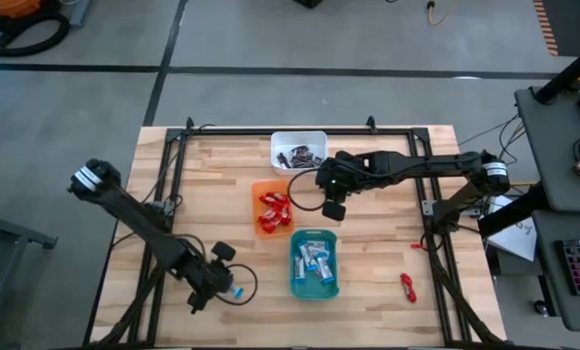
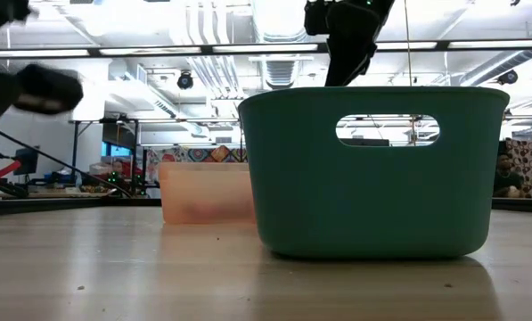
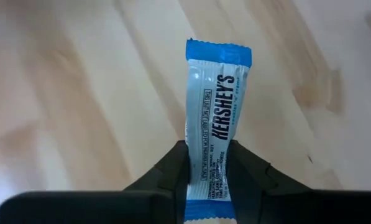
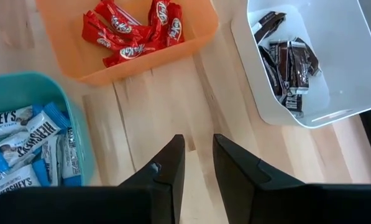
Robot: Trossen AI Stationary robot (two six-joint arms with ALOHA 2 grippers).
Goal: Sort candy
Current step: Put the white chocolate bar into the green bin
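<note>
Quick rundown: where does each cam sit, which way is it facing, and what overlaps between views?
High view: overhead, straight down on the table; both arms, left gripper and right gripper show.
Low view: table height, level across; teal tray fills it, an arm above.
Left wrist view: past its own jaws shut on a blue-and-white candy.
Right wrist view: down past open jaws onto orange tray, white tray, teal tray.
Shared: all three trays appear in the high and right wrist views.
</note>
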